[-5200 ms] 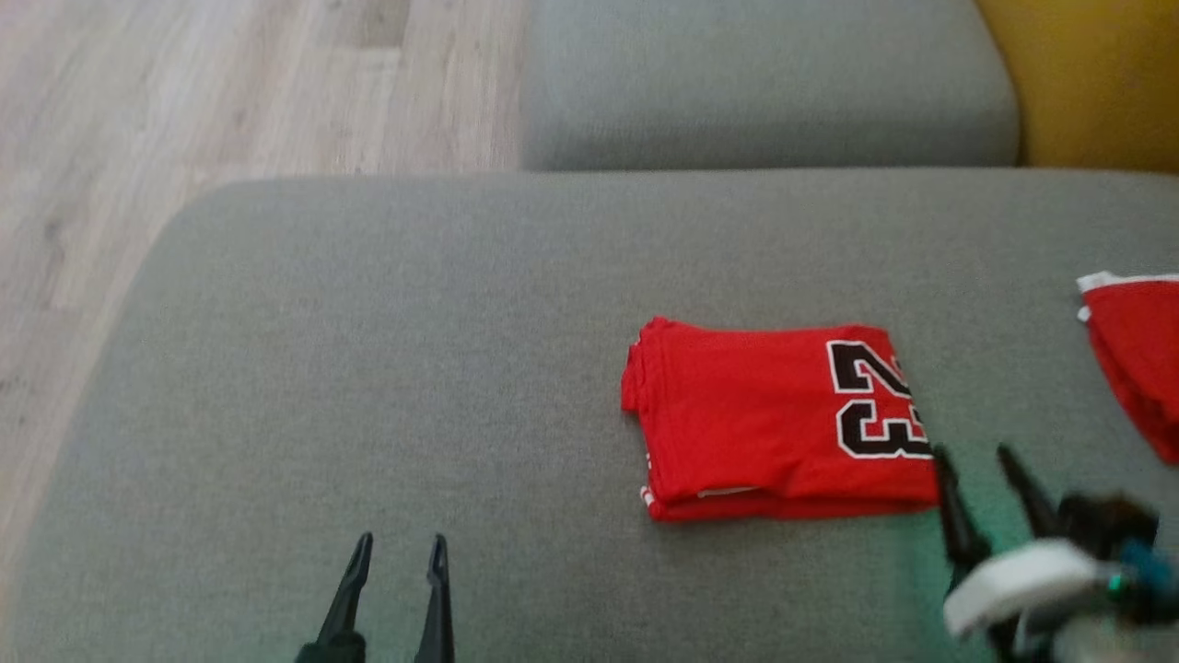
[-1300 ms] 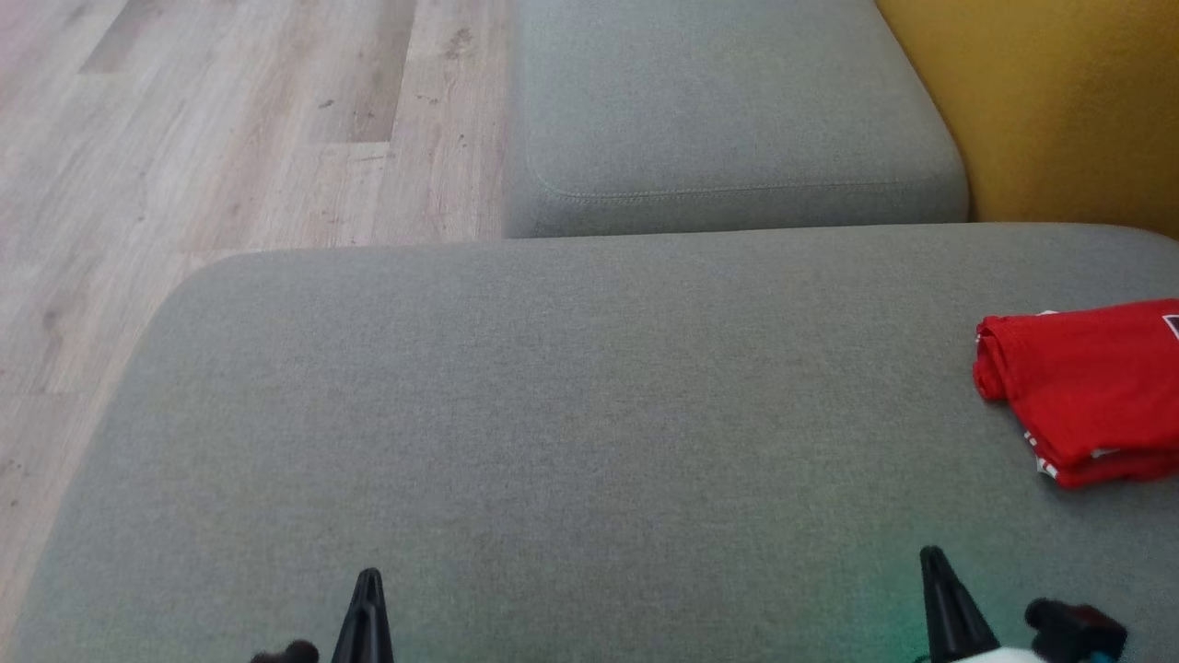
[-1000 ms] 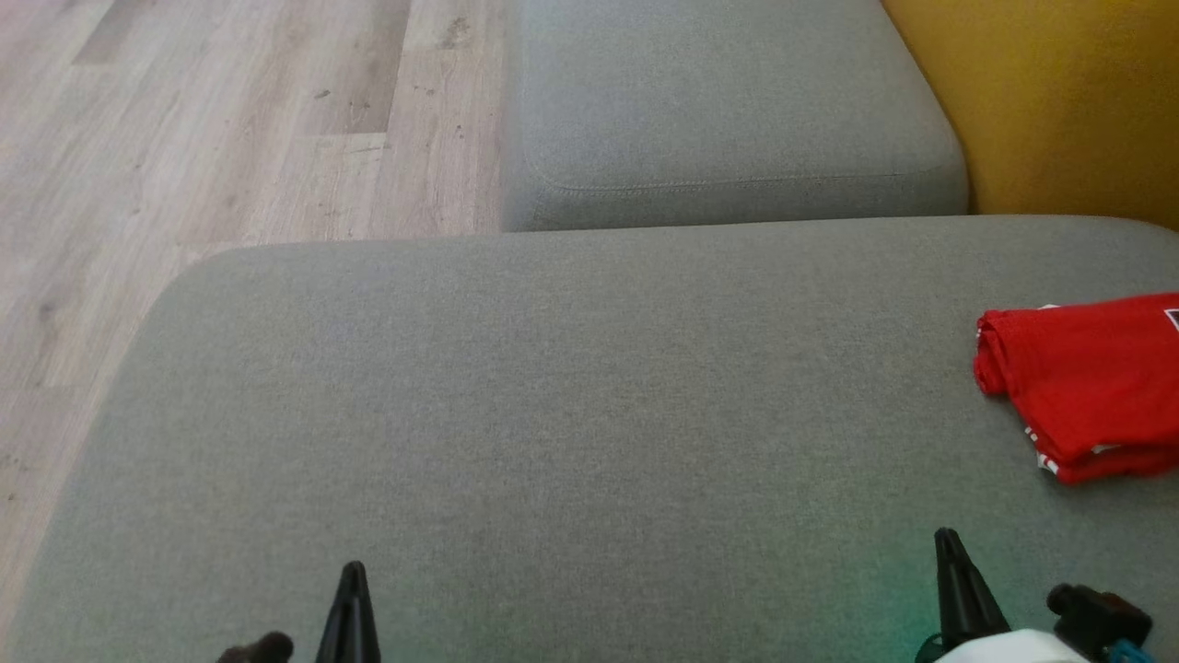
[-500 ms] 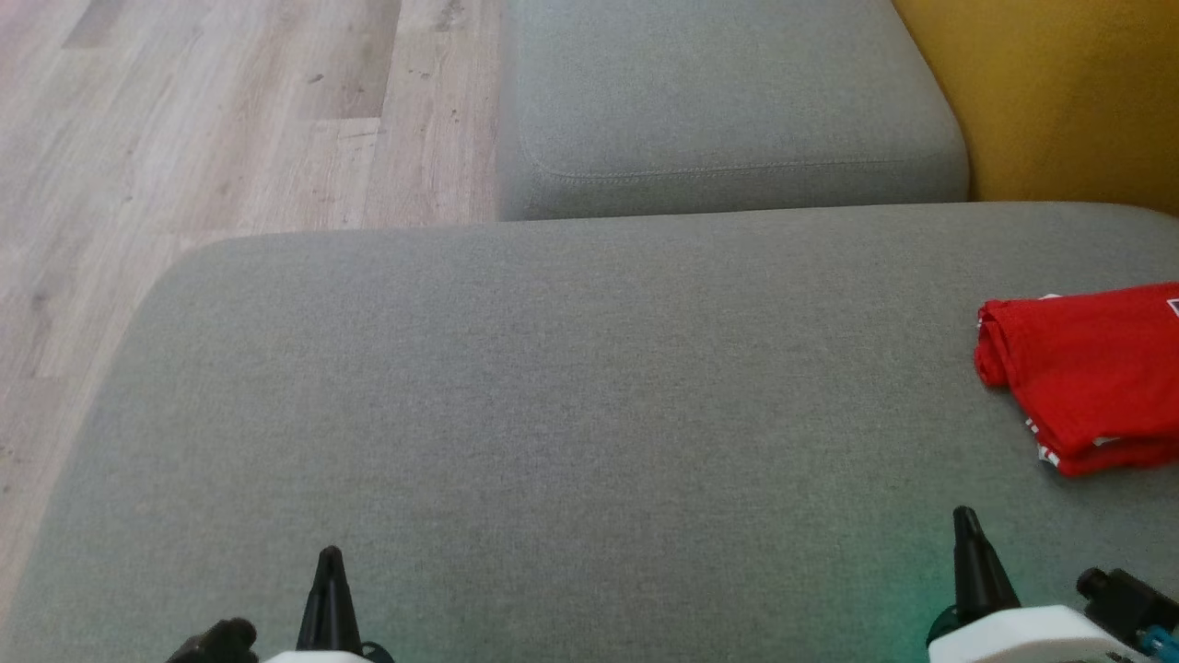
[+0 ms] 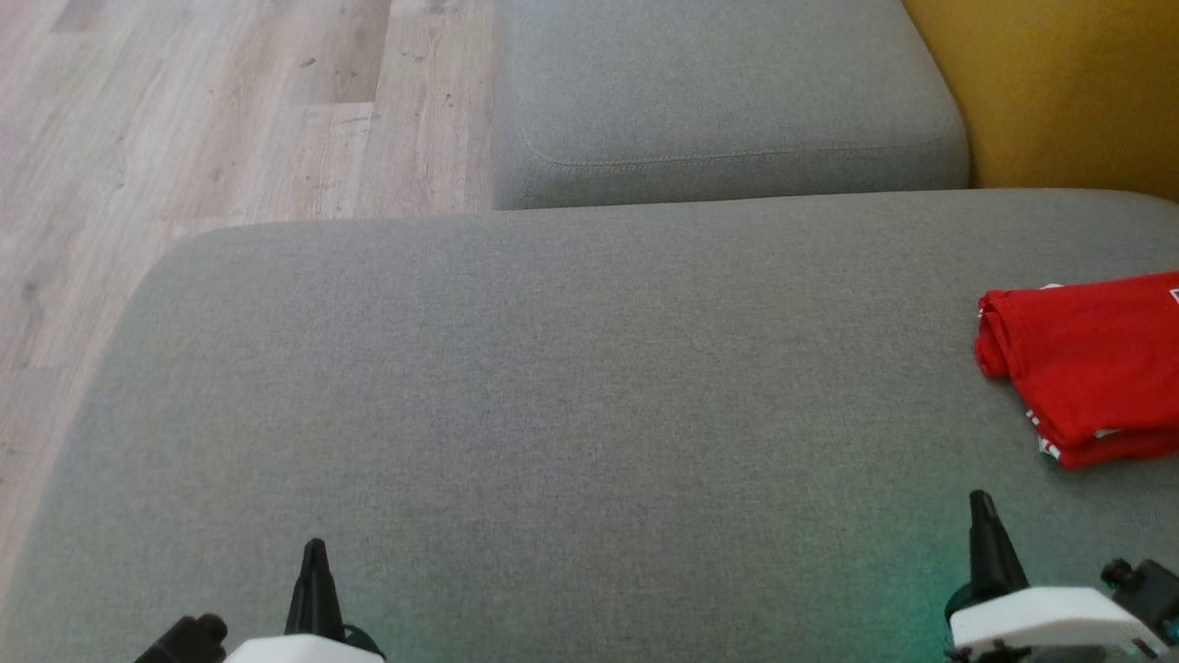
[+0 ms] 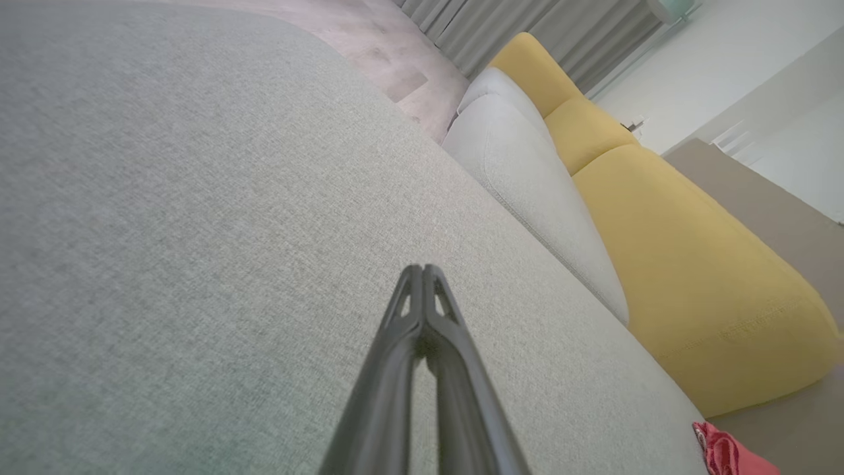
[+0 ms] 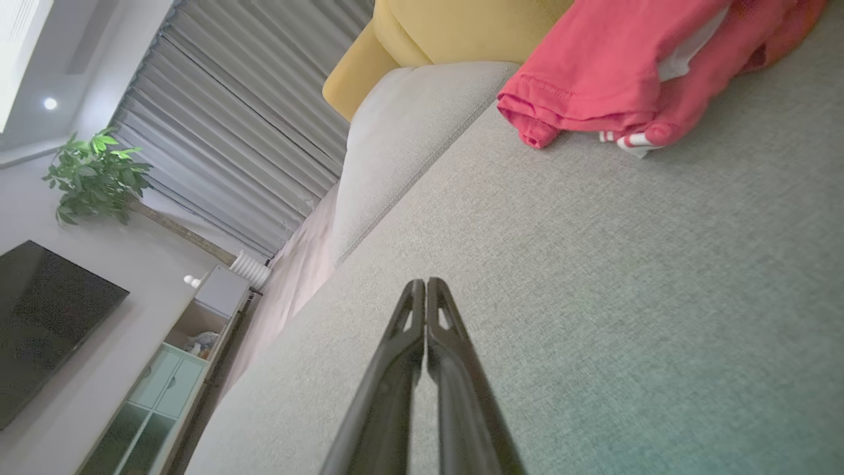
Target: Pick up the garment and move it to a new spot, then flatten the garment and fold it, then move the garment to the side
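Red garment (image 5: 1087, 368): folded, on grey sofa cushion (image 5: 553, 387), at my right | my left tool (image 6: 422, 269): fingers pressed together, empty | my right tool (image 7: 426, 284): pressed together, empty, apart from garment

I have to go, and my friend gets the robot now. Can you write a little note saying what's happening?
Left gripper: shut, holding nothing, pointing across the grey cushion.
Right gripper: shut, holding nothing.
Red garment: folded, lying at the cushion's right side, apart from both grippers.
Done: the folding and, it seems, the move to the side.
Left: probably nothing; just check that the fold looks tidy.
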Robot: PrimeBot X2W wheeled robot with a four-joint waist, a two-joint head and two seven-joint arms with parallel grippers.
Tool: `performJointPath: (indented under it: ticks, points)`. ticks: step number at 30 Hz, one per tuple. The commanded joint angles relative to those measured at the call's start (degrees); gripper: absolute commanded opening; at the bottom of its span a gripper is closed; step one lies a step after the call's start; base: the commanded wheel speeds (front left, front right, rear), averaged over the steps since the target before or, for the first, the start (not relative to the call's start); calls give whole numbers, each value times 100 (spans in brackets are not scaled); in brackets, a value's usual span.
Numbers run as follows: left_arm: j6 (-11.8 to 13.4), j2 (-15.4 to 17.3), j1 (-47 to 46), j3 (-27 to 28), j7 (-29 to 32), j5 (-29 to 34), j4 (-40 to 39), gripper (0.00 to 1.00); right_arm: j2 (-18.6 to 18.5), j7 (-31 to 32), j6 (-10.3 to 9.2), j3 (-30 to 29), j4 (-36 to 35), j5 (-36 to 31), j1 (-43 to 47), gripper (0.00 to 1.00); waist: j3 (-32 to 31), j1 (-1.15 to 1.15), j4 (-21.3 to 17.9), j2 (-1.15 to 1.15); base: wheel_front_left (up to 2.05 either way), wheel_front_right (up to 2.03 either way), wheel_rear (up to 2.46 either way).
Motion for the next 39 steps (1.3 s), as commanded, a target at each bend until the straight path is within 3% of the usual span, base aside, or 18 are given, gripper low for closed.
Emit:
performJointPath:
  ticks: [1,39]
  points:
    - [-63,68,-391,189,44,-188,-192,0,-20,36,19,-1,-224,208,-384,0,15,0,-4,0,0,0,0]
    - [-541,71,-860,886,663,-2708,-218,0,-27,667,31,-331,-401,2826,-869,0,322,-1,-77,0,0,0,0]
